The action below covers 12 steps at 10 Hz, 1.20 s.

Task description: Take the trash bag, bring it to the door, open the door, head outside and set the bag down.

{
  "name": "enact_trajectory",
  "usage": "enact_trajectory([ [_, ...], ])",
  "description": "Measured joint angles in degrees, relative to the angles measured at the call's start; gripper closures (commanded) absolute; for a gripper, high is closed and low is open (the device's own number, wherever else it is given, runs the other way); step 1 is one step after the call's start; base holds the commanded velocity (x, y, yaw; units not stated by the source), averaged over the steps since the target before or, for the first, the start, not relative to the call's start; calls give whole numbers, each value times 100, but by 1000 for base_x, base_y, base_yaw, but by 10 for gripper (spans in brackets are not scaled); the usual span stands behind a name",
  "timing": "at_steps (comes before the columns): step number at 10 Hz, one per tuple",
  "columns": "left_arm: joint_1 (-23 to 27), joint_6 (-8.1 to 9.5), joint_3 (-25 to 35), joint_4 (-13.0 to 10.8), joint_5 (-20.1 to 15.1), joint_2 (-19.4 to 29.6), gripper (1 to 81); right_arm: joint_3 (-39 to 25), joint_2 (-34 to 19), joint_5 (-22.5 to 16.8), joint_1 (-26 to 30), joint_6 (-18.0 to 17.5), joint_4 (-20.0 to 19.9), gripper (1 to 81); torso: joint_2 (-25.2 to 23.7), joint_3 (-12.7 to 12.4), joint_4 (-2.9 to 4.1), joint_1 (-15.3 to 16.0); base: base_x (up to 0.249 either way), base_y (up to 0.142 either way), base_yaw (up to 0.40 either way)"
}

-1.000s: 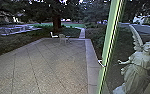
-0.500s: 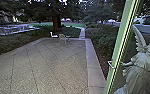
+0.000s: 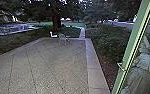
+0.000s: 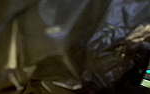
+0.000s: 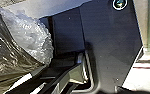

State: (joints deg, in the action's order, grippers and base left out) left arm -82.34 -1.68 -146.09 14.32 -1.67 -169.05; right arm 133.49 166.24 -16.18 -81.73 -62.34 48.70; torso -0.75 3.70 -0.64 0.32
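The green-framed glass door (image 3: 134, 47) with a small metal handle stands swung open at the right of the head view. Dark crumpled plastic of the trash bag (image 4: 108, 50) spreads across much of the left wrist view, close to the camera. In the right wrist view the bag (image 5: 6, 55) shows dark and shiny, with a clear, whitish plastic bulge beside it, next to the robot's dark plate. How the bag is held cannot be made out.
A paved yard (image 3: 53, 67) with a pale border (image 3: 94, 72) lies ahead. Chairs (image 3: 62, 38) stand at its far end, before a tree trunk (image 3: 56, 22). Bushes (image 3: 111, 45) grow right of the paving; a winged statue (image 3: 146, 70) shows behind the door glass.
In the head view the door's edge and handle have moved to the right, opening wider and uncovering more bushes. The yard keeps nearly the same place in the picture.
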Motion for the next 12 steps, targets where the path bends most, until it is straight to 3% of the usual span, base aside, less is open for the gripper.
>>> enact_trajectory([
  [12,4,0,1,0,18,0,811,0,16,-5,-18,0,2,10,-2,0,0,-7,98,0,0],
])
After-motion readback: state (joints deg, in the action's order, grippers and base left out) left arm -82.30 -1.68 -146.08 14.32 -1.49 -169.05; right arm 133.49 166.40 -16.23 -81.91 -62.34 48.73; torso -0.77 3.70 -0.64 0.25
